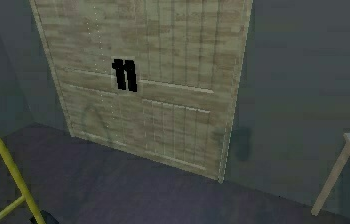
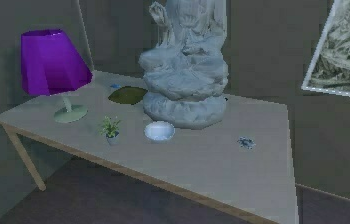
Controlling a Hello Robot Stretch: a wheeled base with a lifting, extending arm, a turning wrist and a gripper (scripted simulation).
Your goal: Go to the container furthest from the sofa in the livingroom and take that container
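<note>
probable target: white bowl [image 2: 160, 131], at 7 o'clock from the statue [image 2: 186, 70]. centre it before reaching over the worktop [image 2: 268, 170]. hand state cannot be told.

1 door [image 1: 143, 80], 1 table [image 2: 213, 165], 1 lamp [image 2: 55, 62], 1 statue [image 2: 186, 75], 1 plant [image 2: 110, 128], 1 bowl [image 2: 160, 131]

- Forward view: pale wooden door [image 1: 143, 90] with a black fitting [image 1: 124, 75], set in a grey-blue wall [image 1: 303, 80].
- Dark purplish floor [image 1: 133, 190]; yellow bar [image 1: 11, 170] bottom left; pale table leg [image 1: 335, 180] at right edge.
- Arm side view: light wood tabletop [image 2: 203, 165] against dark wall [image 2: 273, 50].
- Purple lamp [image 2: 55, 62] on its left end, big grey statue [image 2: 186, 75] at the back.
- Picture [image 2: 338, 50] on wall, upper right.
</note>
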